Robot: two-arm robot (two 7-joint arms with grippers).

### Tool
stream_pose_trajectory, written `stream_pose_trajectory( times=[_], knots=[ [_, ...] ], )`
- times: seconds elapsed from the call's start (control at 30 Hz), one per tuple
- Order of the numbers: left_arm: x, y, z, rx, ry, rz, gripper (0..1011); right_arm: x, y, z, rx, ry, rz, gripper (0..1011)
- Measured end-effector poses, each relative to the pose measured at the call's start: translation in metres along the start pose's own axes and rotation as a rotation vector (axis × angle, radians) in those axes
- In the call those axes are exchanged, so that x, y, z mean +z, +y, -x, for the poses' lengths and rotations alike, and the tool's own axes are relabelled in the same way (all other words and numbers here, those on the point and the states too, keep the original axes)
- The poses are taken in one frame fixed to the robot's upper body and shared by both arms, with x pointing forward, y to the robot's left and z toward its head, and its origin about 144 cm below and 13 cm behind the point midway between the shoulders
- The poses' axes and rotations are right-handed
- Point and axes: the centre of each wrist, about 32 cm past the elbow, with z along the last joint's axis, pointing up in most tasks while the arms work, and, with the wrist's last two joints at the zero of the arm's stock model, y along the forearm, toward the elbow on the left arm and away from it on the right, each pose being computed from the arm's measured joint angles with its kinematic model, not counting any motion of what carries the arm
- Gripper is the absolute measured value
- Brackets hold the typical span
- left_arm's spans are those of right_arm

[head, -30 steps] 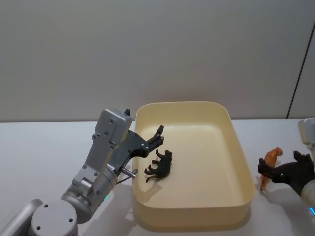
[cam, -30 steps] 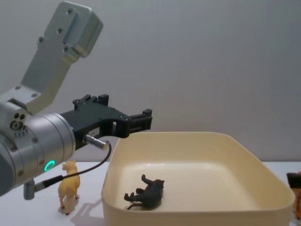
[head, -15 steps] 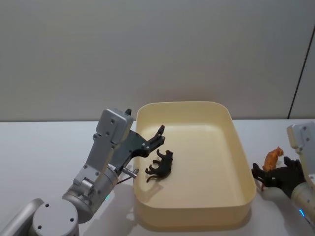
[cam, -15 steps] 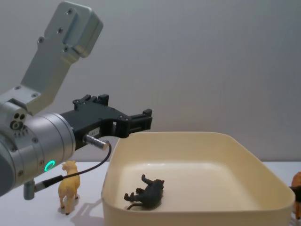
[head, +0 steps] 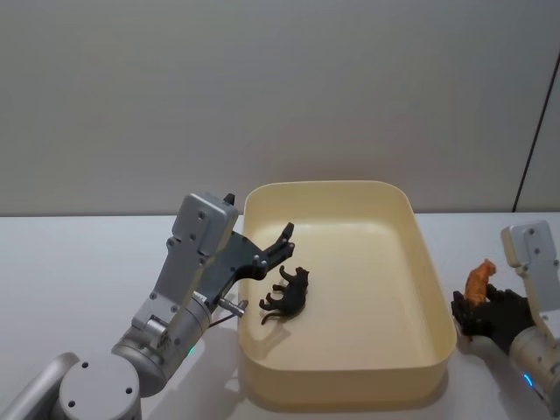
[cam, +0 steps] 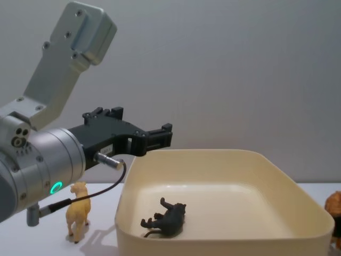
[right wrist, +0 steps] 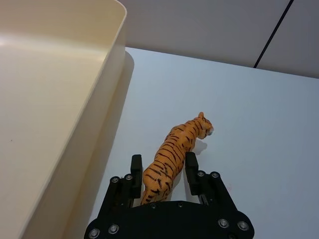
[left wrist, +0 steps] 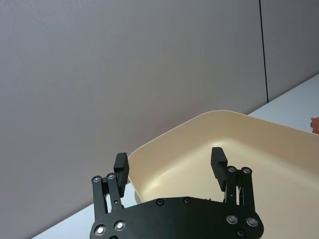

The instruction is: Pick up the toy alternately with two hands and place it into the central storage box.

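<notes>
Toy tiger [right wrist: 172,159] to the right of the box [head: 350,185], near its near right corner. Its long axis runs along the reach of the right gripper [right wrist: 163,162], head pointing away from the wrist; from the head camera the head tilts up and far. The right gripper's fingers [right wrist: 136,164] are narrowed onto the tiger's flanks at the hindquarters. The left gripper [left wrist: 169,160] hangs over the box's left rim, fingers spread wide and holding nothing. A black toy animal [head: 284,296] lies on its side inside the box. The chest camera adds a yellow toy animal [cam: 78,210] standing on the surface [right wrist: 239,99] left of the box.
</notes>
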Motion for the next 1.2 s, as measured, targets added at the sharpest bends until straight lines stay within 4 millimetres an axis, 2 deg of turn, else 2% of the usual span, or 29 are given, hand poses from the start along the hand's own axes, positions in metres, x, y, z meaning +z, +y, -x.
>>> stream_pose_trajectory(
  times=[0.1, 0.13, 0.27, 0.57, 0.87, 1.2],
  knots=[
    [0.000, 0.000, 0.000, 0.000, 0.000, 0.000, 1001, 0.000, 0.000, 0.000, 0.001, 0.000, 0.000, 415],
    [0.000, 0.000, 0.000, 0.000, 0.000, 0.000, 1001, 0.000, 0.000, 0.000, 0.001, 0.000, -0.001, 415],
    [0.000, 0.000, 0.000, 0.000, 0.000, 0.000, 1001, 0.000, 0.000, 0.001, -0.001, 0.000, -0.017, 306],
    [0.000, 0.000, 0.000, 0.000, 0.000, 0.000, 1001, 0.005, 0.000, 0.001, -0.024, -0.003, -0.087, 305],
    [0.000, 0.000, 0.000, 0.000, 0.000, 0.000, 1001, 0.020, 0.000, 0.000, -0.047, -0.009, -0.202, 305],
    [0.000, 0.000, 0.000, 0.000, 0.000, 0.000, 1001, 0.054, -0.002, 0.001, 0.003, -0.006, -0.345, 305]
  ],
)
